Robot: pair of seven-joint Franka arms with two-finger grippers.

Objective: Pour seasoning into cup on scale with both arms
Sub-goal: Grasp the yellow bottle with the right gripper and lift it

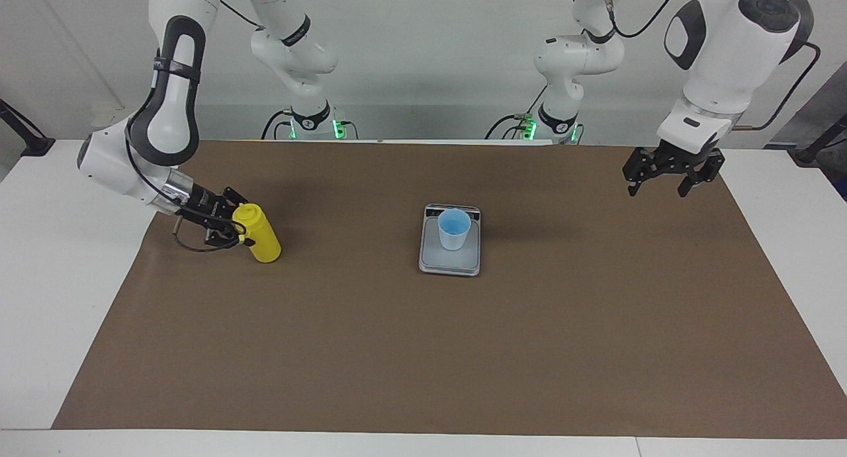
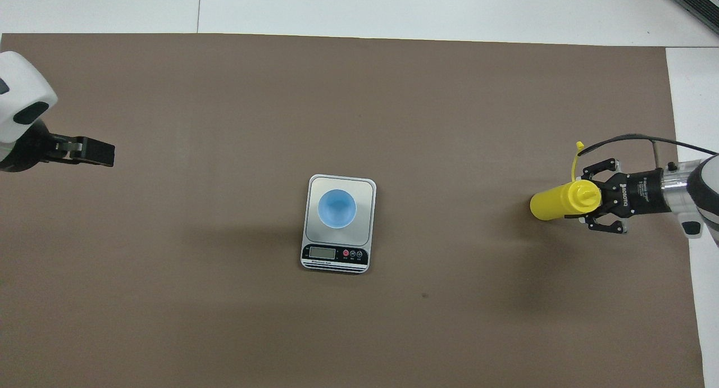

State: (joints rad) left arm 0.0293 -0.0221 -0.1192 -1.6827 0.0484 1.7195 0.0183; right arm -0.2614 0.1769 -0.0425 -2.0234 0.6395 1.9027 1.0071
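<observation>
The yellow seasoning bottle stands on the brown mat at the right arm's end of the table. My right gripper comes in low from the side and its fingers are closed on the bottle's upper part, just under the nozzle cap. The light blue cup stands upright on the grey scale at the mat's middle, with the display end toward the robots. My left gripper hangs open and holds nothing, above the mat's edge at the left arm's end.
The brown mat covers most of the white table. The bottle's thin yellow cap strap sticks out from its top, farther from the robots.
</observation>
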